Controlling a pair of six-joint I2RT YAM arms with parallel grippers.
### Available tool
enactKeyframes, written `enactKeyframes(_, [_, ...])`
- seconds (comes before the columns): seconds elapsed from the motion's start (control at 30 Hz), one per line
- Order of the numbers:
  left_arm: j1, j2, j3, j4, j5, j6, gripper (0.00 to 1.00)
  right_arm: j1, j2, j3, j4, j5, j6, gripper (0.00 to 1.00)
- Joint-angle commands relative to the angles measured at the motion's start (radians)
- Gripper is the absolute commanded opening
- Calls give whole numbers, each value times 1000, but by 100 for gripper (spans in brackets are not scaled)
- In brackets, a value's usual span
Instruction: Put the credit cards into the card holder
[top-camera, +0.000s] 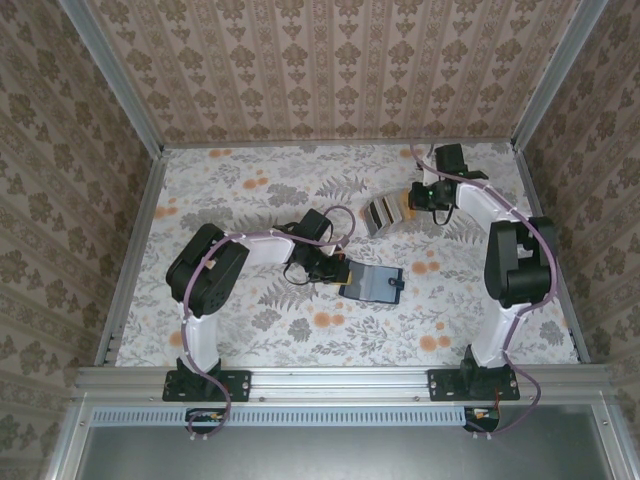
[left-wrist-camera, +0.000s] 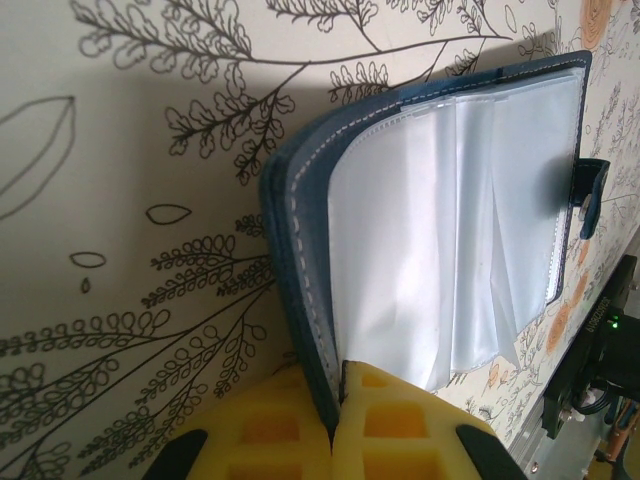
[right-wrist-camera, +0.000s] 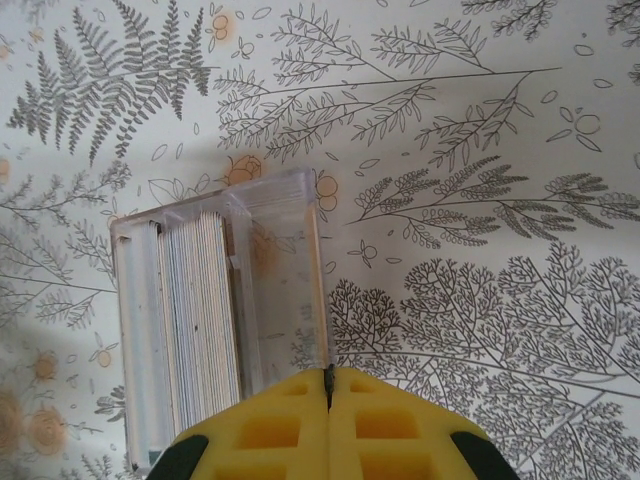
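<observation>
Left gripper (top-camera: 342, 271), seen from above, clamps the open card holder (top-camera: 373, 283); beyond the holder, the right gripper (top-camera: 406, 204) meets a clear box (top-camera: 383, 214). Left wrist: pads (left-wrist-camera: 390, 392) pinch the holder's cover. Right wrist: closed pads (right-wrist-camera: 370, 392) seemingly nip the box wall, with credit cards (right-wrist-camera: 200, 310) upright inside.

The navy card holder (top-camera: 372, 282) lies open mid-worktop (top-camera: 250, 180), clear sleeves fanned up, snap tab outermost. Near it, the credit cards (right-wrist-camera: 195, 310) stand on edge, seemingly inside a clear box (right-wrist-camera: 290, 260).
</observation>
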Motion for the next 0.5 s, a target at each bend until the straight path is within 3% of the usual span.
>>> enactKeyframes(0.0, [-7, 29, 22, -32, -5, 11, 0, 29, 35, 43, -53, 51, -31, 0])
enactKeyframes(0.17, [-7, 31, 21, -29, -11, 5, 0, 42, 52, 61, -73, 78, -43, 0])
enactKeyframes(0.47, [-10, 49, 33, -33, -1, 5, 0, 47, 75, 77, -87, 13, -41, 0])
